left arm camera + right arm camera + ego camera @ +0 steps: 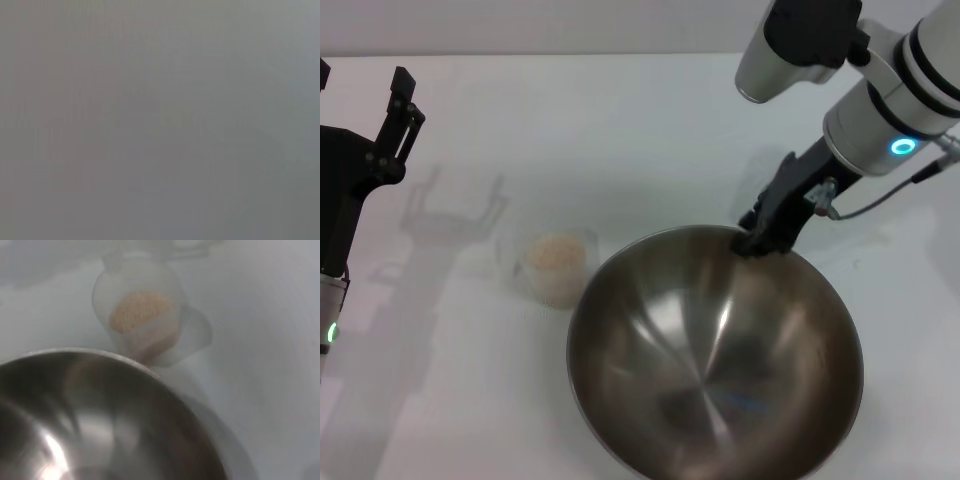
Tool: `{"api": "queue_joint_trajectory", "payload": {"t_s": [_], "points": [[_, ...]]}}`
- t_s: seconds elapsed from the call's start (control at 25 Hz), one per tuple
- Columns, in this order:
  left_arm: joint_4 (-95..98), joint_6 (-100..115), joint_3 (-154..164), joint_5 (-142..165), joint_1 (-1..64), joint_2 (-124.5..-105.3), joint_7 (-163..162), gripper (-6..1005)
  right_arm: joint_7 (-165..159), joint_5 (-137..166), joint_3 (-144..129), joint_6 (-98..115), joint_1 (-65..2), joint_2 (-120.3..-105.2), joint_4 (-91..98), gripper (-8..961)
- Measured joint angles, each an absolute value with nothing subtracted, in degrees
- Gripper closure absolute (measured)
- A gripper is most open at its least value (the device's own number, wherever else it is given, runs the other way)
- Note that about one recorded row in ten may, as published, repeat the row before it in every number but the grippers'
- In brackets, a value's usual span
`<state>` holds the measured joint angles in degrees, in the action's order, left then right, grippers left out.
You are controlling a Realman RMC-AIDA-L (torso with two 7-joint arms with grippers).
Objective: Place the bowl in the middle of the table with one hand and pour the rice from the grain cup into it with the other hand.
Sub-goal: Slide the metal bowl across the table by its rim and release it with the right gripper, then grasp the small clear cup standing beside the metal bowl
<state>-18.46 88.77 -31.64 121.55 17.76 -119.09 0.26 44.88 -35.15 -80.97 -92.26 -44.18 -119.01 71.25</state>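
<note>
Two grippers in the head view. Right gripper (760,238): dark fingers starting to open at the far rim of the bowl (715,350), one finger inside the rim, the other outside. Bowl: large, shiny steel, empty, spread out from the right fingertips toward the near edge of the table (620,130); resting or lifted cannot be told. Near edge of the bowl cut off by the bottom of the head view.

Grain cup (555,265): upright on the table, to the left of the right fingers and just beside the bowl's left rim — touching or slightly apart cannot be told. Rice (557,252): a pale beige heap inside the cup, none in the bowl.

Right wrist view: bowl rim (100,405) in the foreground, grain cup (145,320) just beyond it, rice (140,310) visible through the open top, white table (260,365) around both. Own fingers of that arm not shown there.

Left gripper (402,110): well to the left of the cup, raised above the table, black fingers released and spread, nothing between them — well apart from both cup and bowl. Shadow of the left fingers cast on the table between them and the cup.

Left wrist view: a uniform grey field only, nothing distinguishable.
</note>
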Motion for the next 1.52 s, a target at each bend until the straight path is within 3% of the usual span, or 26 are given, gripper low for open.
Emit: {"api": "queue_joint_trajectory", "payload": {"t_s": [0.2, 0.44, 0.8, 1.08, 1.52], "points": [[-18.5, 88.8, -31.6, 121.6, 17.6, -119.09, 0.3, 227, 44.8, -35.1, -81.0, -91.2, -43.6, -119.07, 77.0, 729], [-18.5, 88.8, -31.8, 121.6, 17.3, -119.09, 0.3, 228, 45.2, -35.4, -81.3, -82.6, -41.7, -119.24, 83.0, 544], [-18.3, 88.9, -33.5, 121.5, 17.1, -119.03, 0.3, 230, 47.8, -34.9, -92.8, -46.6, -30.5, -119.34, 87.8, 545], [-18.0, 88.8, -33.8, 121.6, 17.3, -118.96, 0.3, 232, 50.9, -34.9, -103.9, -3.2, -20.3, -119.38, 82.5, 545], [-17.9, 89.0, -33.9, 121.5, 17.6, -118.79, 0.3, 234, 36.4, -35.1, -115.8, 53.8, -20.6, -119.22, 54.4, 545]]}}
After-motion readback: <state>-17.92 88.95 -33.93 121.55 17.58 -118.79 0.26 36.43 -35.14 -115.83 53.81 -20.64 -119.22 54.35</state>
